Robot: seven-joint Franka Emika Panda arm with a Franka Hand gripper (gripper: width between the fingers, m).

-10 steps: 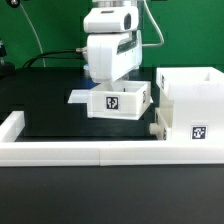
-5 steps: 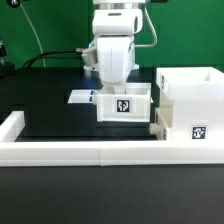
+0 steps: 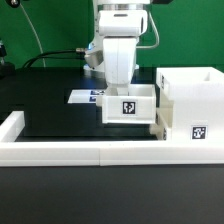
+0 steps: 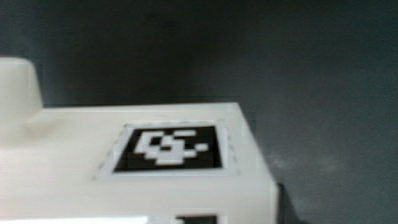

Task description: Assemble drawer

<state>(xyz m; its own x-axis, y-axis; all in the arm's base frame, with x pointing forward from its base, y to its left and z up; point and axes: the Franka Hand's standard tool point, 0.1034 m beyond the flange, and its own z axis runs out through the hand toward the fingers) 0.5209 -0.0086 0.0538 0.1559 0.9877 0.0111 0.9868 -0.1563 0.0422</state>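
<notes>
Exterior view: my end effector [image 3: 120, 88] sits over tray [image 3: 131, 106], fingers pinching it, tips partly behind tray wall. Tray, tag facing camera, is held in my gripper above surface [image 3: 55, 110] just beside case [image 3: 190, 105], toward exterior view's left of it. I judge task early: tray not yet inside case; insertion left. Wrist view: tray tag [image 4: 173, 148] close up, dark surface beyond; case partly seen at left edge.
</notes>
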